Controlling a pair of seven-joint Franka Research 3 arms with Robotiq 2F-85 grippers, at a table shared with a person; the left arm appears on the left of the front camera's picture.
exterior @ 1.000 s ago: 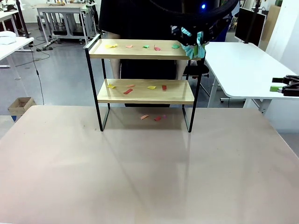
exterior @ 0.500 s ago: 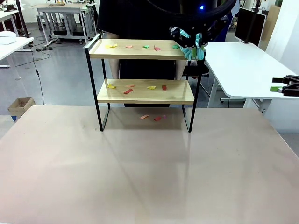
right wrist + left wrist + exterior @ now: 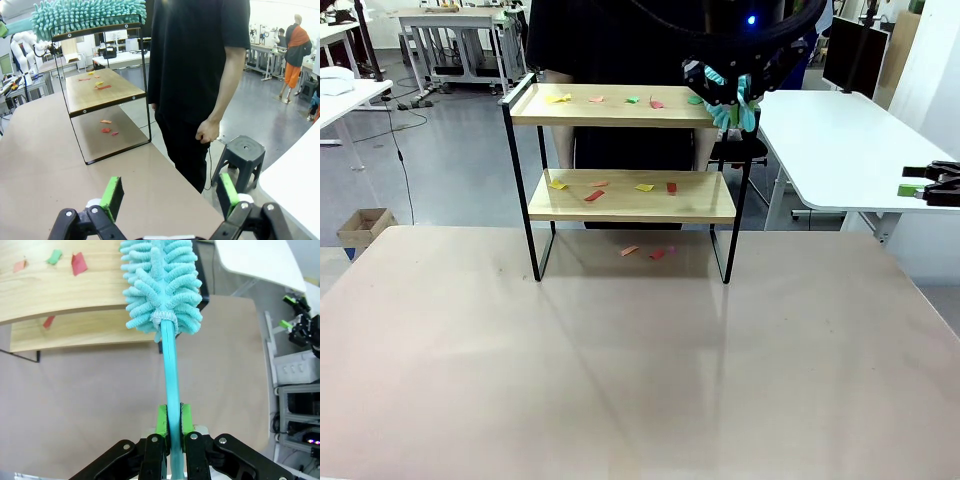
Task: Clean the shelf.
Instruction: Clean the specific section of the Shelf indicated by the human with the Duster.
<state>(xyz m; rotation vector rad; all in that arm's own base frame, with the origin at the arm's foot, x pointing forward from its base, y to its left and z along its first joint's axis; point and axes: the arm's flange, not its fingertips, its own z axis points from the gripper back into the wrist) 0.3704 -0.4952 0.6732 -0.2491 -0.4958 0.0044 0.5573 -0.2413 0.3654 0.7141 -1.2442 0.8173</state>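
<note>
Our left fingers (image 3: 161,419) pinch the duster (image 3: 162,285) handle at the right end of the shelf (image 3: 610,117), which stands far back on the tabletop (image 3: 620,360); right fingers (image 3: 113,196) spread (idle). We should drag the head flat and slowly, herding paper scraps (image 3: 656,103) leftward.

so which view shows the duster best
The left wrist view: the duster runs whole from the handle, clamped between the fingers of the left gripper, to the head at the shelf. The front view catches part of the head at the shelf's top right corner; the right wrist view shows the head along its top.
</note>
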